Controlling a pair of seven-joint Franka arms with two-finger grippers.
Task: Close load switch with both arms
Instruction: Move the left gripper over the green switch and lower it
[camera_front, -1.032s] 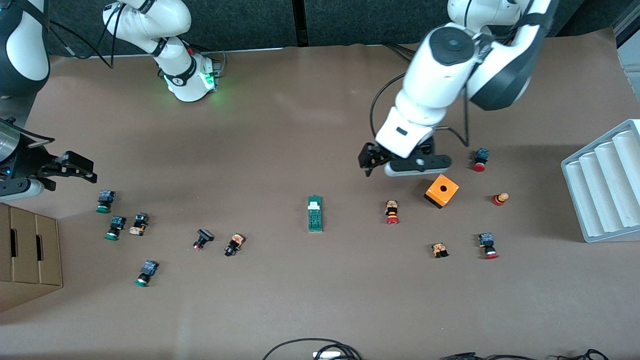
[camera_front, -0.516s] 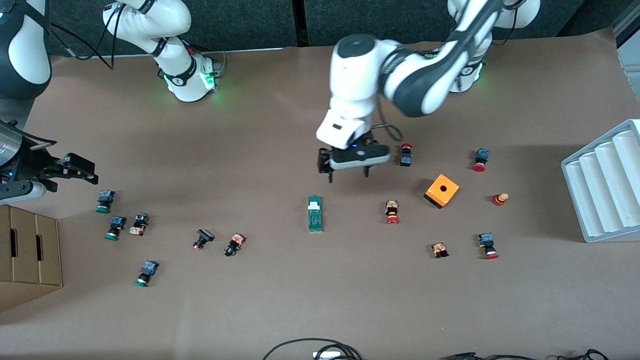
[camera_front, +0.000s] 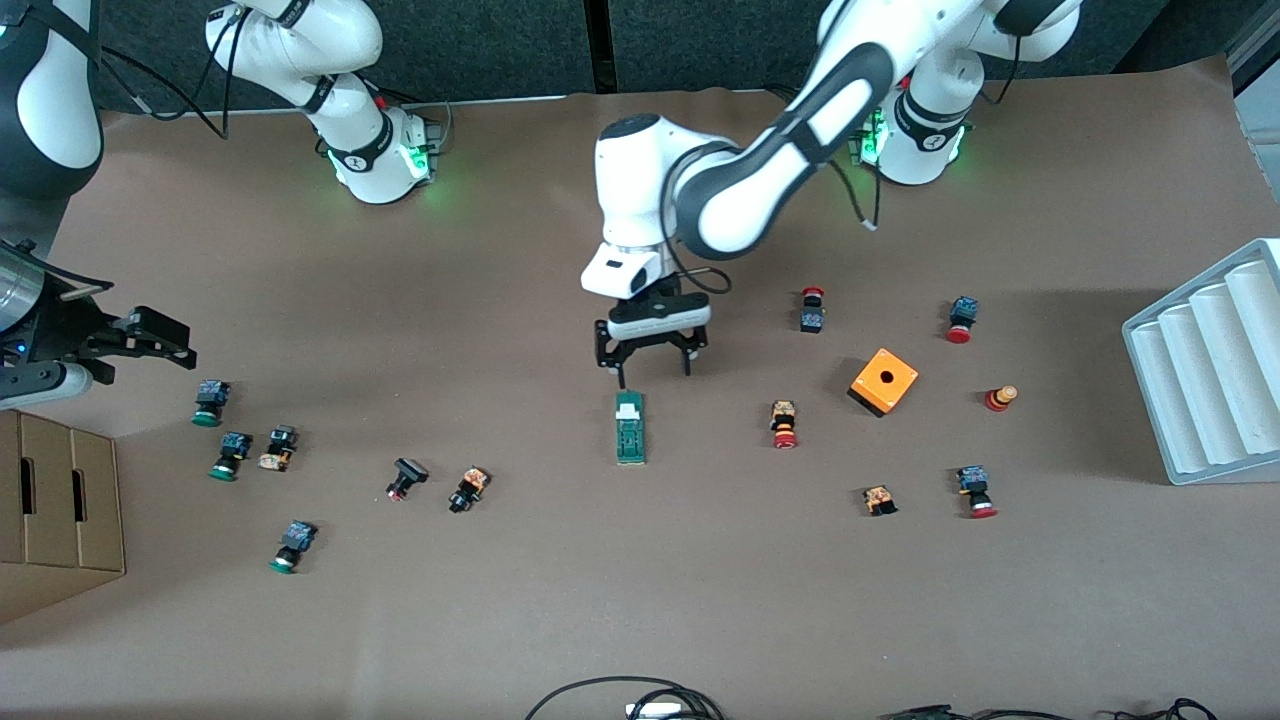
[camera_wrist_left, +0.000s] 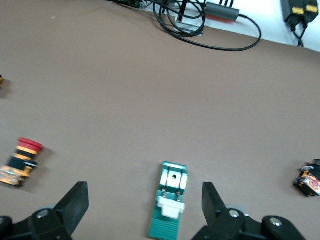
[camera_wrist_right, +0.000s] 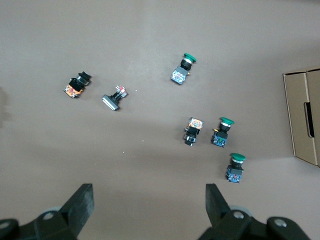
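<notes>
Left gripper (camera_front: 650, 368) is approaching one load switch (camera_front: 630, 428).

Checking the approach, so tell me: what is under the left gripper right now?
The left gripper, fingers open, hangs over bare brown table beside the white end of the green load switch. Nothing is held or hidden beneath it.

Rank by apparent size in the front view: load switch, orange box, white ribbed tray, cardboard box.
1. White ribbed tray
2. Cardboard box, partly cut off by the frame edge, so unsure against the tray
3. Orange box
4. Load switch
</notes>
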